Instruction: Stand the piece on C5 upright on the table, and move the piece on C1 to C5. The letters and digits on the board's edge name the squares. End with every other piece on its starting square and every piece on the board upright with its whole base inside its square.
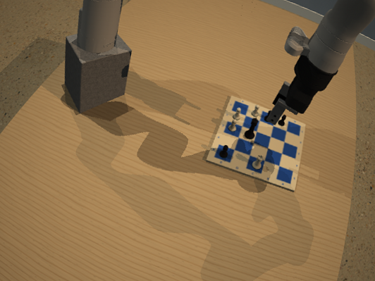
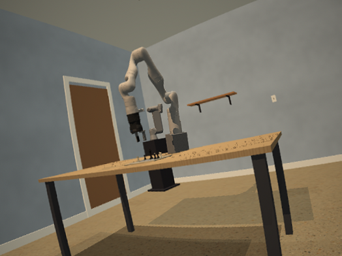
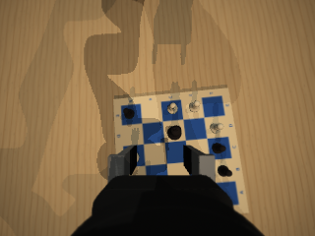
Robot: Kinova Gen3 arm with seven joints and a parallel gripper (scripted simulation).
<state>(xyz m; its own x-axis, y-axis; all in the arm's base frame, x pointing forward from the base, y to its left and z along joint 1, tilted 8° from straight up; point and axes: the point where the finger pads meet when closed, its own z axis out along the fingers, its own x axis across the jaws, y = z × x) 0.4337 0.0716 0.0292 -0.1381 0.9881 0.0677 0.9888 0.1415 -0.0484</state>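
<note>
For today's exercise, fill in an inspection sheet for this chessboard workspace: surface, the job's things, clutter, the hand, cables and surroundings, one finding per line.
Surface: wooden table crossed by arm shadows, with a grey pedestal carrying the arm.
Job's things: blue-and-cream chessboard; a tall black piece, smaller black pieces and white pieces stand on it. Edge labels too small to read.
Clutter: nothing seen.
Hand: the hand hangs open above the board, holding nothing.
Cables: nothing seen.
Surroundings: brown door, wall shelf, wall outlet, speckled floor.
</note>
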